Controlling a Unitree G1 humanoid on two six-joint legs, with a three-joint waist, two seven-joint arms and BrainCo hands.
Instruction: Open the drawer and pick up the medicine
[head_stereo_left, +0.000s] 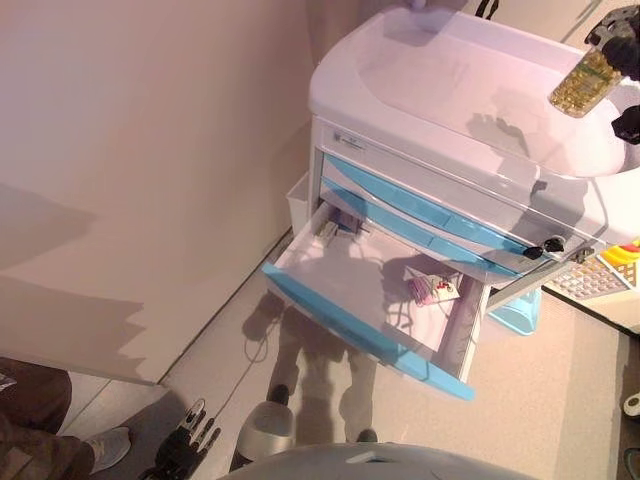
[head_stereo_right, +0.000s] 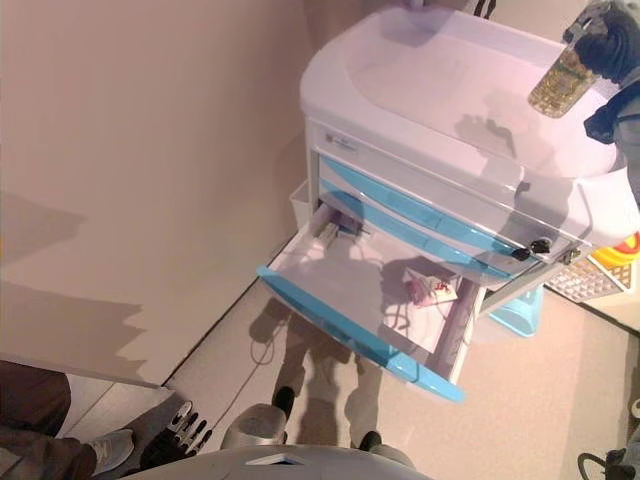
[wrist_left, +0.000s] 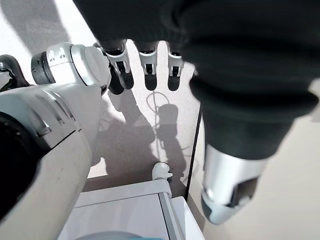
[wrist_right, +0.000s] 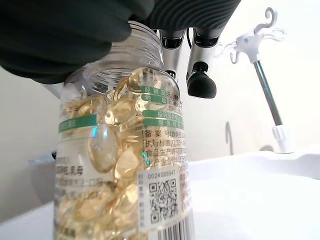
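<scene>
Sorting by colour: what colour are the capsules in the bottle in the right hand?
Translucent golden yellow, inside the clear bottle held by the right hand; clearest in the right wrist view.

Drawer (head_stereo_left: 330, 270) pulled open, interior mostly bare, small packet (head_stereo_left: 432, 289) at far corner, cart top (head_stereo_left: 450, 80) clear

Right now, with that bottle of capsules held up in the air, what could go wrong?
The right hand grips the bottle only near its neck, above the cart top; it could slip and fall. The drawer hangs wide open toward the robot, so it might get bumped. A small packet is still inside and may be overlooked.
</scene>
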